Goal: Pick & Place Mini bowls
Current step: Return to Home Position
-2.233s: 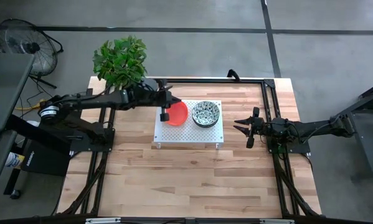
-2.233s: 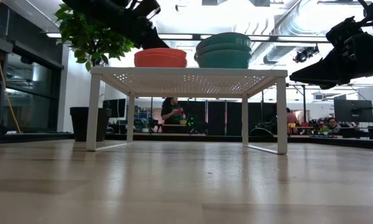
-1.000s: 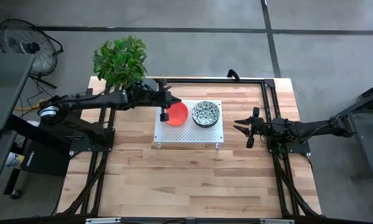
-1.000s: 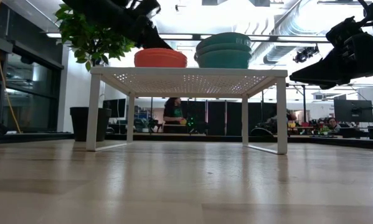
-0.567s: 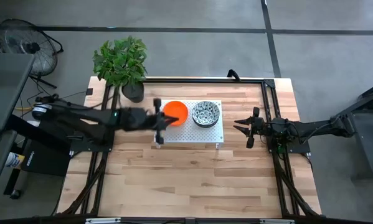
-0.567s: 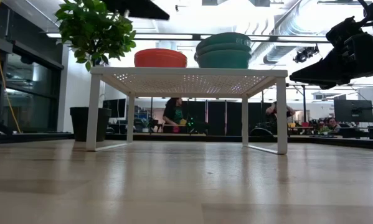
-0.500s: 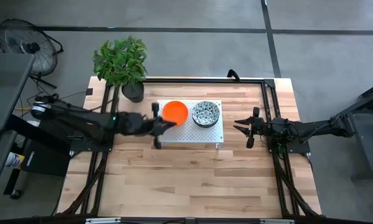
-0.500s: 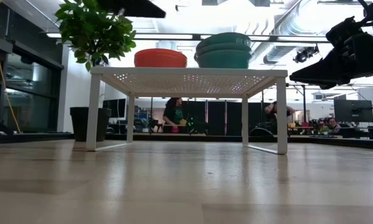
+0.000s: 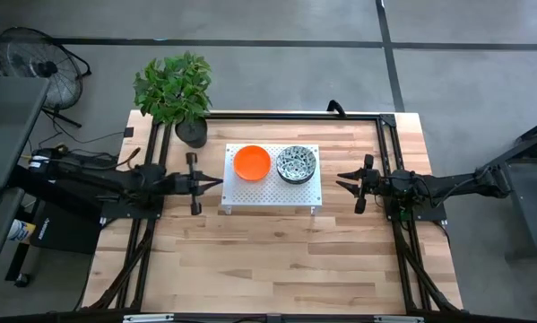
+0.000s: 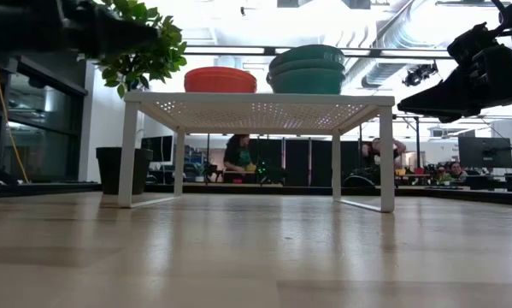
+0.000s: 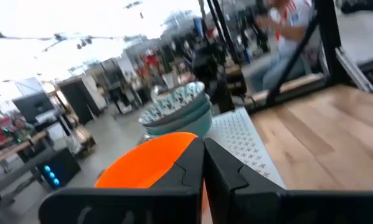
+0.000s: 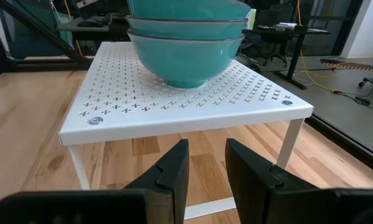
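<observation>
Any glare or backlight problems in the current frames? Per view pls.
Low view: the ceiling lights behind the shelf blow out, so the left arm and right end effector show as dark silhouettes. Left wrist view: the ceiling behind the orange bowls is washed out white. High and right wrist views: even light, no strong glare.

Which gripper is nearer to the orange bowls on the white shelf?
Left. The left gripper is just off the edge of the shelf beside the orange bowls; the right gripper is off the opposite edge, with the patterned bowls between.
</observation>
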### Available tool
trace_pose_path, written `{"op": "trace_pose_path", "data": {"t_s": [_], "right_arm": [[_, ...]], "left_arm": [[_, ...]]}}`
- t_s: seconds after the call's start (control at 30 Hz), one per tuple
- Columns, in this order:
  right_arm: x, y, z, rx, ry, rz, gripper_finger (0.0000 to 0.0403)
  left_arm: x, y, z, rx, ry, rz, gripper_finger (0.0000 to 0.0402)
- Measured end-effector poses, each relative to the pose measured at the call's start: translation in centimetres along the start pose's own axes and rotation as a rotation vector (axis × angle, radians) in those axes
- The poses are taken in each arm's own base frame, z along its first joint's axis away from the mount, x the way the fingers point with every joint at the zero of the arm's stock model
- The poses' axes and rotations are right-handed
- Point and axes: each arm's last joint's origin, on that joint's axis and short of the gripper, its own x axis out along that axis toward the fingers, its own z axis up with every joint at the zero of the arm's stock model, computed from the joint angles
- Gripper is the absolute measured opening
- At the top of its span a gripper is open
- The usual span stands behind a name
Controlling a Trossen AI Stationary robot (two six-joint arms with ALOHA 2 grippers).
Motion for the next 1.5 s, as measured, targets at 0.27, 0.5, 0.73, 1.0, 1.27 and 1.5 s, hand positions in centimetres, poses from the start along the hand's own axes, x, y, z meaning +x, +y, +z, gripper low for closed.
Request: {"op": "trace_pose_path", "data": {"t_s": [0.27, 0.5, 0.73, 1.0, 1.27, 1.5], "right_arm": [[0.0, 0.0, 0.0, 0.0, 0.0, 0.0, 0.0094], [0.0, 0.0, 0.0, 0.0, 0.0, 0.0, 0.0094], [0.0, 0.0, 0.0, 0.0, 0.0, 0.0, 0.0094], [0.0, 0.0, 0.0, 0.0, 0.0, 0.0, 0.0094], [0.0, 0.0, 0.0, 0.0, 0.0, 0.0, 0.0094], [0.0, 0.0, 0.0, 0.0, 0.0, 0.0, 0.0094]], "left_arm": [[-2.9, -0.3, -1.8, 0.018, -0.092, -0.009, 0.0], [-4.1, -0.4, -2.4, 0.072, -0.081, -0.069, 0.0], [-5.2, -0.4, -2.3, 0.111, -0.136, -0.167, 0.0], [-6.0, -0.4, -3.1, 0.133, -0.037, -0.121, 0.0], [-6.2, -0.5, -4.0, 0.178, 0.081, -0.097, 0.0], [-6.2, -0.5, -4.1, 0.19, 0.091, -0.102, 0.0]]}}
